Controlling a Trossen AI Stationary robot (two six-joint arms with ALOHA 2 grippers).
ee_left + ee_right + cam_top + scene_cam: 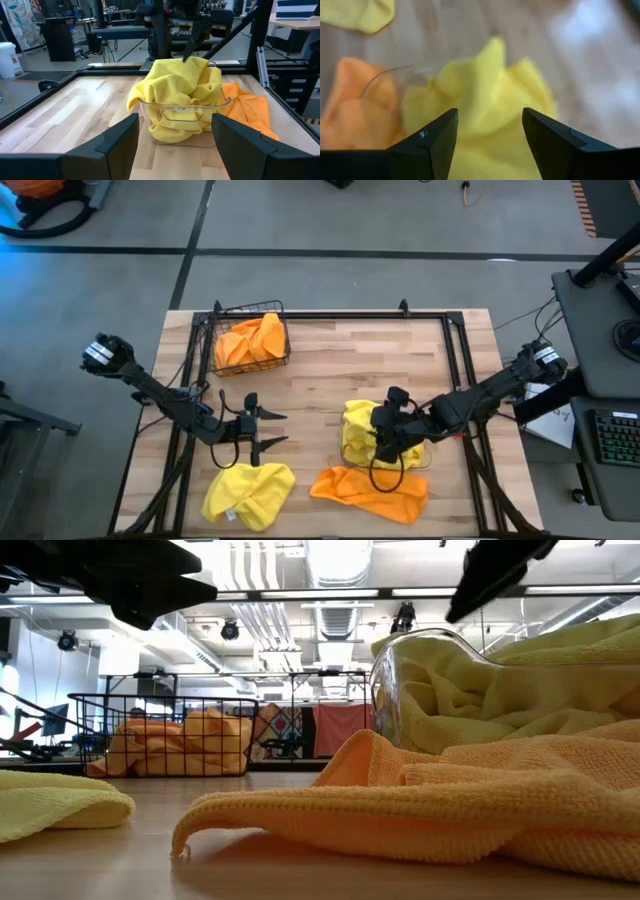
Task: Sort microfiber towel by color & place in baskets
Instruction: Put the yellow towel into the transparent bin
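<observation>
Two towels lie loose at six o'clock on the tabletop (330, 360): yellow towel (248, 492) and orange towel (370, 485). Both grippers' fingers gape empty, right gripper (385, 442) over the heaped clear bin (372, 435) (overhanging cloth could snag and spill), left gripper (268, 428) waiting.

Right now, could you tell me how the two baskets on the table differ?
The wire basket is dark mesh and holds orange towels; the clear bin is see-through plastic and holds yellow towels. The wire basket sits at the table's far left, the clear bin nearer the right arm. Only the clear bin is heaped full.
</observation>
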